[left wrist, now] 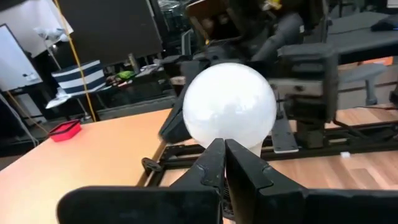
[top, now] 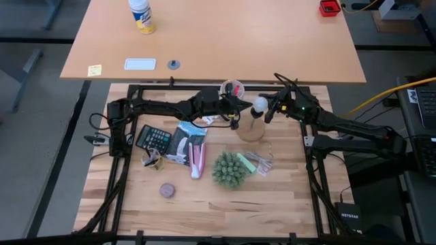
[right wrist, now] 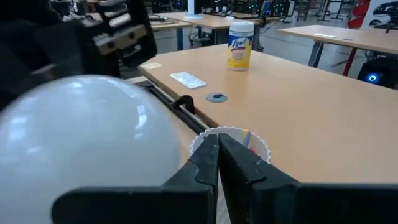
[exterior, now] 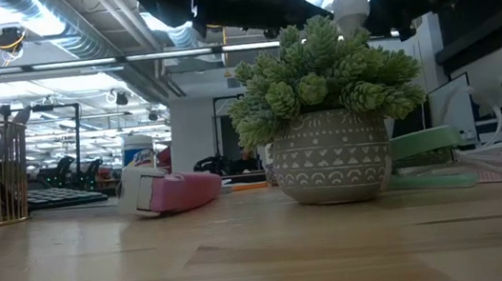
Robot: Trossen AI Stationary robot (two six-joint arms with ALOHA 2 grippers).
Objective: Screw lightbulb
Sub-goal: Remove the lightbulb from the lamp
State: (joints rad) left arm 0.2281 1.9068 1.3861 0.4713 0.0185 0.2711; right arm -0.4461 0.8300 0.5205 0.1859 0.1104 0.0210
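Observation:
The white frosted lightbulb [top: 259, 104] stands high over the table's far middle, its neck pointing down at a tan wooden base [top: 251, 131]. In the low view the lightbulb [exterior: 351, 8] shows above the plant, which hides what carries it. My left gripper [top: 242, 109] comes level from the left and is shut; in its wrist view the tips [left wrist: 224, 152] stand before the lightbulb's [left wrist: 229, 102] lower half. My right gripper [top: 267, 110] comes from the right, also shut [right wrist: 217, 149], with the lightbulb [right wrist: 81, 137] right beside it. My left gripper's shut fingertips [left wrist: 214, 155] lie level against the lower glass [left wrist: 205, 140] of the lightbulb, as seen from its wrist; whether they touch it I cannot tell. My right gripper's finger [right wrist: 199, 165] runs level alongside the lightbulb's round glass [right wrist: 168, 155]; whether it touches I cannot tell.
A potted plant [top: 230, 170] stands mid-table in front of the base. A white cup [top: 231, 88] with pens stands just behind the grippers. A calculator [top: 154, 139], a pink-and-white object [top: 197, 160] and a brown puck [top: 167, 190] lie to the left. A wipes canister [top: 142, 15] is on the far table.

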